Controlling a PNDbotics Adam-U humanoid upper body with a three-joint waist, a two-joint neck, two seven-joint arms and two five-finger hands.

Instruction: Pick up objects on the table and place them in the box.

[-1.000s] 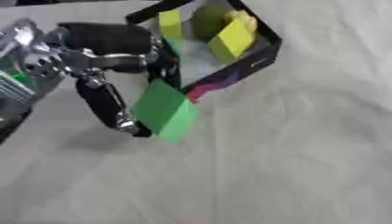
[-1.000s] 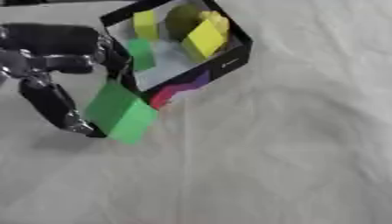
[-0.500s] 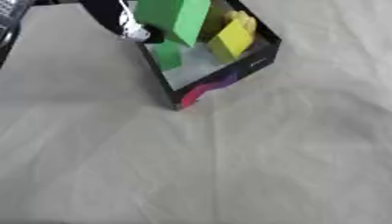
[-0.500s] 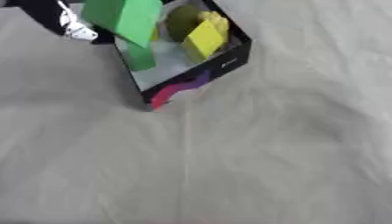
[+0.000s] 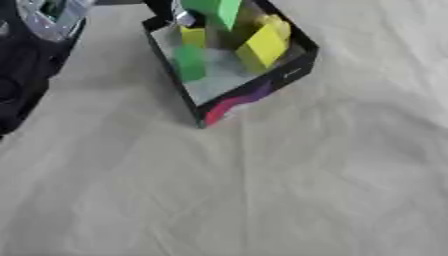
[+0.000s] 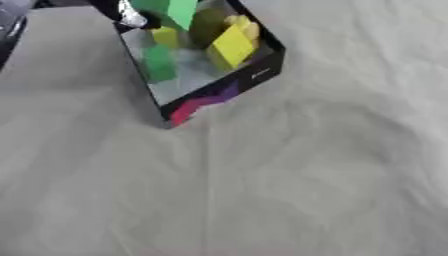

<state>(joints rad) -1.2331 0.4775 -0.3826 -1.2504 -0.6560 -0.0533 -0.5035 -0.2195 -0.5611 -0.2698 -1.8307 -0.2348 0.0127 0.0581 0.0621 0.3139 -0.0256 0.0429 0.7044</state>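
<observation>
Since a second ago: green block (image 5: 216, 10) carried from beside the box's near-left wall up to above the box (image 5: 293, 75) interior, at its far side. Left hand (image 5: 179, 14): fingers pinch the green block; only fingertips visible at the top edge. Box contents: yellow block (image 5: 261, 47), smaller yellow piece (image 5: 193, 36). Box rests on grey cloth (image 5: 262, 190). Right hand: out of sight.

The box (image 5: 284, 80) is black outside, with a pink and purple patch at its near corner and a pale grey floor inside. In it lie a yellow block (image 5: 261, 49), a smaller yellow piece (image 5: 192, 37) and a dark green block (image 5: 188, 62). A bright green block (image 5: 219, 10) shows above it. The counter (image 5: 262, 190) wears off-white cloth
</observation>
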